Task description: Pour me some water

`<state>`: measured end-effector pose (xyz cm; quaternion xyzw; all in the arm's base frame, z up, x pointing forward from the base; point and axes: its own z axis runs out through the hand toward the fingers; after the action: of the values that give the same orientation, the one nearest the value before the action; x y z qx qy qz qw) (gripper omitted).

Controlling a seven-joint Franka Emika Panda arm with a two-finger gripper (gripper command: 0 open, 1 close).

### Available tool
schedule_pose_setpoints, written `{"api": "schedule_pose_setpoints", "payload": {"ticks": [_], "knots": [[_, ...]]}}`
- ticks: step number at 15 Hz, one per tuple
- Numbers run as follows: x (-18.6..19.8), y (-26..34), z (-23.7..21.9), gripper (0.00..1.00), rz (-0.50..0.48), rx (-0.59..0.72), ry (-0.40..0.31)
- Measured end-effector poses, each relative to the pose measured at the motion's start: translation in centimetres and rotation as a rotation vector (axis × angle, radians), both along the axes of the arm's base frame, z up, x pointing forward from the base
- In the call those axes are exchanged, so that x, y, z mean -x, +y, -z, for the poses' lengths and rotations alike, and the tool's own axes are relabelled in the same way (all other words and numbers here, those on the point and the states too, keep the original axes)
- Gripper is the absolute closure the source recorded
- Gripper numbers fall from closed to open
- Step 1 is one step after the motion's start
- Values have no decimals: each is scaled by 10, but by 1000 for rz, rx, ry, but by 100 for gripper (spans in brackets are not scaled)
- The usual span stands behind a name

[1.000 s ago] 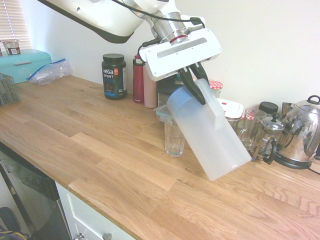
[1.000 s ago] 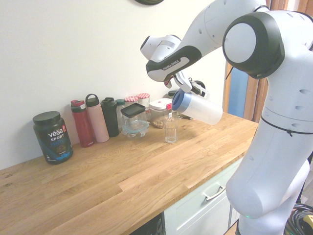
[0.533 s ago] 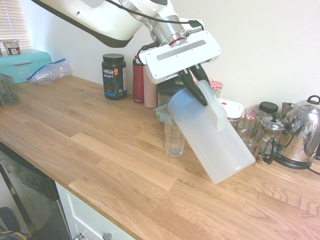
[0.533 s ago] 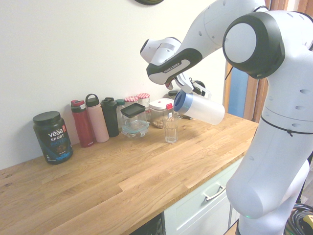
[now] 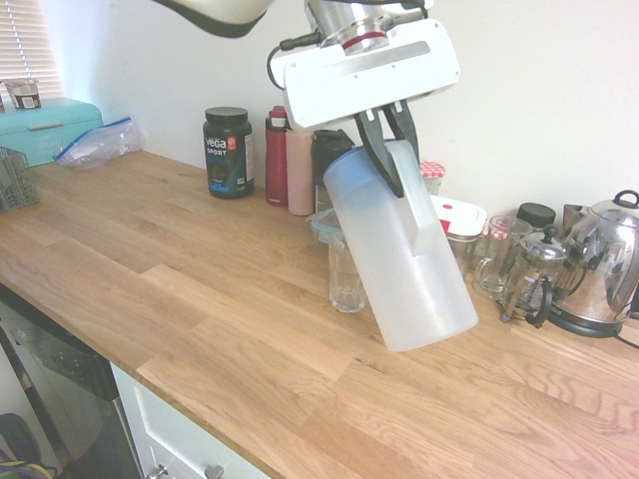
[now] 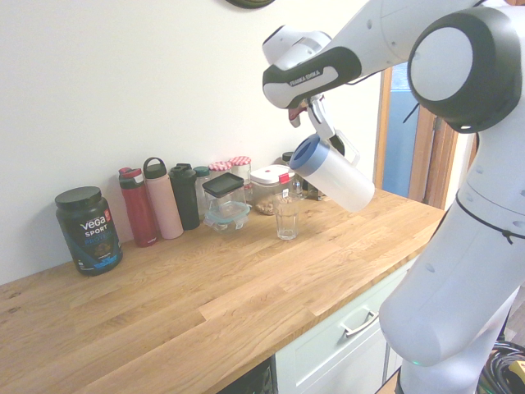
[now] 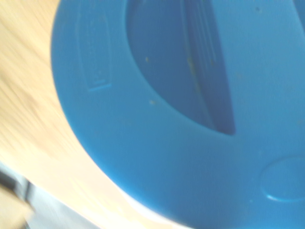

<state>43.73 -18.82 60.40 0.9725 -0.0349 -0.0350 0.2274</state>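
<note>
My gripper (image 5: 387, 150) is shut on the side handle of the tall frosted-white jug (image 5: 404, 259), which hangs tilted above the counter, blue lid end toward the clear drinking glass (image 5: 346, 281). From the other side the jug (image 6: 336, 174) slants with its blue lid (image 6: 304, 153) above and right of the glass (image 6: 286, 219), gripper (image 6: 321, 131) at its handle. The lid (image 7: 190, 105) fills the wrist view. The water itself cannot be made out; no stream shows.
Along the wall stand a Vega tub (image 5: 228, 152), bottles (image 5: 277, 160), jars (image 5: 462, 226), a French press (image 5: 534, 277) and a steel kettle (image 5: 603, 267). A glass container (image 6: 225, 201) sits behind the glass. A teal box (image 5: 50, 128) and plastic bag (image 5: 98, 143) lie far left.
The arm has risen and turned, lifting the jug and bringing it more upright; its lid end has moved up and away from the glass rim.
</note>
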Motion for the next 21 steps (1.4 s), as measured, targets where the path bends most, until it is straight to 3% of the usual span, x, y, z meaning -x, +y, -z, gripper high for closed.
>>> {"api": "schedule_pose_setpoints", "payload": {"ticks": [7,12,16,21], "knots": [[64,-62,-22,100,144,-342,-232],[138,-63,-24,100,231,-445,-405],[186,-7,7,100,328,-471,-439],[204,82,51,100,387,-499,-540]]}}
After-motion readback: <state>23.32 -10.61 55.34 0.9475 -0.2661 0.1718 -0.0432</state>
